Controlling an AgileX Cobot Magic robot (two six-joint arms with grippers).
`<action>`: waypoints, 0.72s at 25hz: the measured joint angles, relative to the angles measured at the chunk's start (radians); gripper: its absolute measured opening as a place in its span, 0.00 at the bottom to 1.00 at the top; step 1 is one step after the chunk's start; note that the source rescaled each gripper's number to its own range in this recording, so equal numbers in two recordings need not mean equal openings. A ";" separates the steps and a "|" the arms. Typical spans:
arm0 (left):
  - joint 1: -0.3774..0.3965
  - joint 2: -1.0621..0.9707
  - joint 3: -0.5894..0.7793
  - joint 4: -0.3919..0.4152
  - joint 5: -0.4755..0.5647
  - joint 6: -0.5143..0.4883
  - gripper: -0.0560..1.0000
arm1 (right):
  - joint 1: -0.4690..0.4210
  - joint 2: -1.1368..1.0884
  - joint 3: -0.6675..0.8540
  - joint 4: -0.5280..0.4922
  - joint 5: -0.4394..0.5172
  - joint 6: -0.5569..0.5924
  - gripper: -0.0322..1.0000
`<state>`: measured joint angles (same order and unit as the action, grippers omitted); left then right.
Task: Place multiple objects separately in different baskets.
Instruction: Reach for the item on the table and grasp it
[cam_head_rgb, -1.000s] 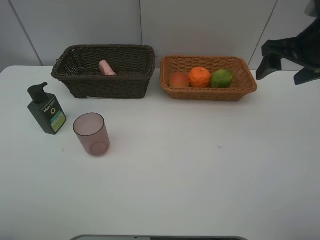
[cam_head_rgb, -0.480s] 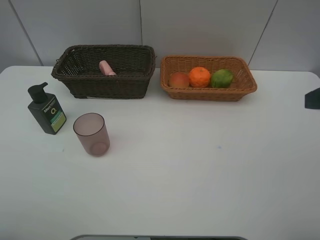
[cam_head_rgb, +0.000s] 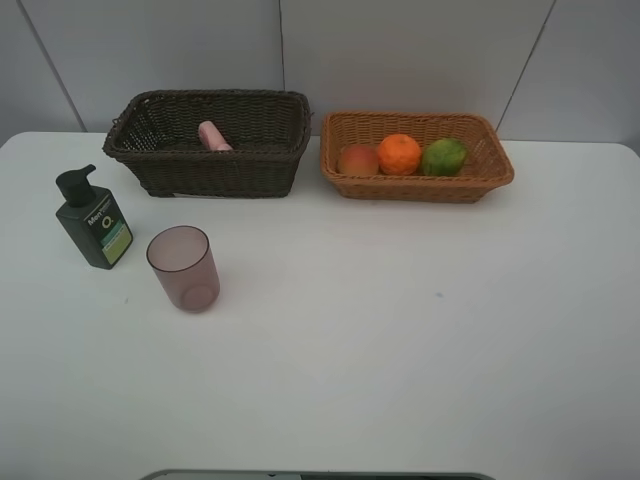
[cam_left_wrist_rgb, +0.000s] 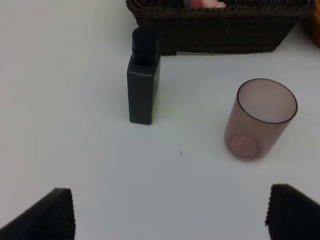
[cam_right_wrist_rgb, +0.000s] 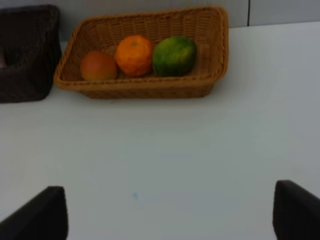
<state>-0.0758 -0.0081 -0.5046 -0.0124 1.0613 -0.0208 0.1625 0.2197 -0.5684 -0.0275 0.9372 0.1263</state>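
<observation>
Pump bottle (cam_head_rgb: 93, 222) and cup (cam_head_rgb: 183, 267) loose on table (cam_head_rgb: 400, 350); left gripper (cam_left_wrist_rgb: 170, 215) spread wide facing them, empty. Tube (cam_head_rgb: 212, 136) in dark basket (cam_head_rgb: 220, 172), so toiletries likely go there. Red fruit (cam_head_rgb: 358, 159), orange (cam_head_rgb: 400, 153), lime (cam_head_rgb: 444, 156) in tan basket (cam_head_rgb: 420, 187): fruit side looks done. Right gripper (cam_right_wrist_rgb: 170, 212) spread, empty.

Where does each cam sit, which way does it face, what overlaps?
Exterior high: up high, front of the table, looking down toward the back wall at dark basket, tan basket, pump bottle, cup; no robot parts.
Left wrist: low over table, facing pump bottle, cup, dark basket; open left fingers show.
Right wrist: low over table, facing tan basket; open right fingers show.
Shared: dark basket appears in all three.
</observation>
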 joint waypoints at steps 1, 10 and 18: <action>0.000 0.000 0.000 0.000 0.000 0.000 1.00 | 0.000 -0.016 0.001 -0.003 0.000 0.000 0.79; 0.000 0.000 0.000 0.000 0.000 0.000 1.00 | 0.000 -0.140 0.001 -0.033 0.040 0.000 0.79; 0.000 0.000 0.000 0.000 0.000 0.000 1.00 | 0.000 -0.209 0.013 -0.064 0.116 0.000 0.79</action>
<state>-0.0758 -0.0081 -0.5046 -0.0124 1.0613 -0.0208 0.1625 0.0108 -0.5557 -0.0920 1.0532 0.1263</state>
